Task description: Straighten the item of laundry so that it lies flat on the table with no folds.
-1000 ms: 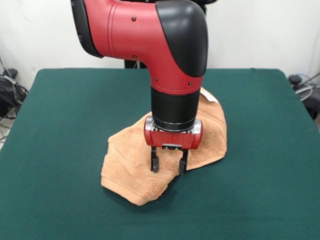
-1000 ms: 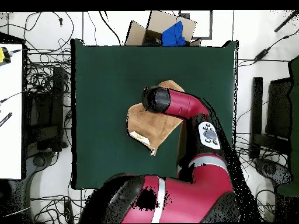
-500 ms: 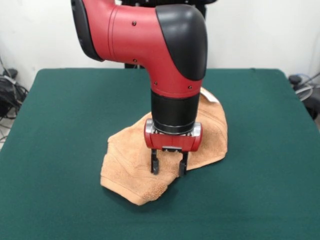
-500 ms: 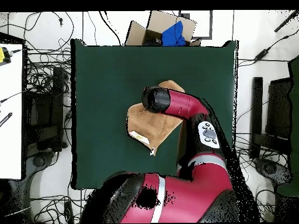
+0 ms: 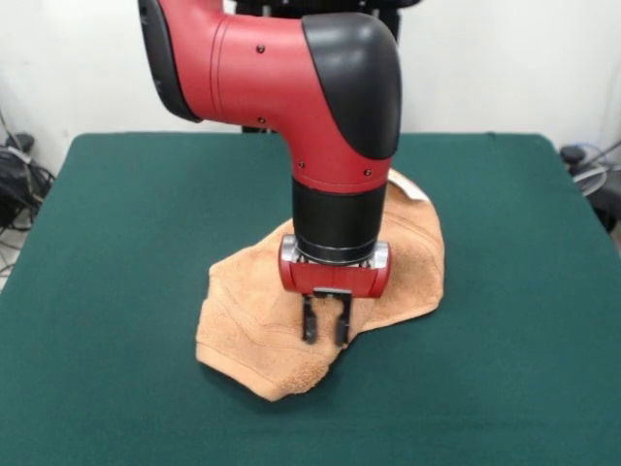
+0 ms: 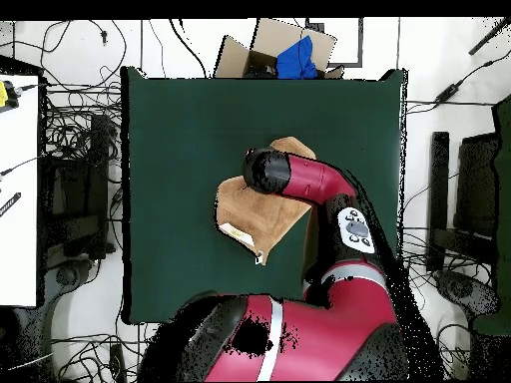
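Jaws [image 5: 325, 328] just narrowed, still closing over the towel [image 5: 252, 325] at lower centre; likely to grip it and pull it flat.

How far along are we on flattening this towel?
Early. Done: nothing visibly flattened; the towel lies bunched and doubled over on the table, rolled fold at its front edge. In hand: the tool sits low at that front edge, fingers half open and closing, no fold gripped yet. Left: pull the fold open and spread every corner flat.
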`<state>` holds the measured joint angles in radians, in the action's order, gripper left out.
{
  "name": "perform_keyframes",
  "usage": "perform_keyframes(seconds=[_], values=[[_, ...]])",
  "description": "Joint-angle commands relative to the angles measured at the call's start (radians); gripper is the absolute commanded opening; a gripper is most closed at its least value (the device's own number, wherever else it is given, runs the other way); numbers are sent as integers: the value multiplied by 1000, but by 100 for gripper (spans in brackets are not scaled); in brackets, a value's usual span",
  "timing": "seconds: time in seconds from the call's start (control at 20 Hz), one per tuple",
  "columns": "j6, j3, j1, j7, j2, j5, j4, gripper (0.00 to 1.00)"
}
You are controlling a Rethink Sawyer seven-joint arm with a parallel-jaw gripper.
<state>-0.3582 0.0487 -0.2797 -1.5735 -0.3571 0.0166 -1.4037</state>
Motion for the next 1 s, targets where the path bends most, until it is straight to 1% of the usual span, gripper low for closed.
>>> perform_keyframes(seconds=[0.05,0.15,0.4,0.65,0.75,1.0], values=[[80,6,-9,-83,44,80,-14,0],[81,9,-13,-77,53,87,-2,0],[95,19,-23,-84,59,97,-16,0],[77,29,-29,-85,45,99,-32,0],[52,33,-29,-82,22,94,-52,0],[-35,41,-23,-88,-83,69,-139,0]])
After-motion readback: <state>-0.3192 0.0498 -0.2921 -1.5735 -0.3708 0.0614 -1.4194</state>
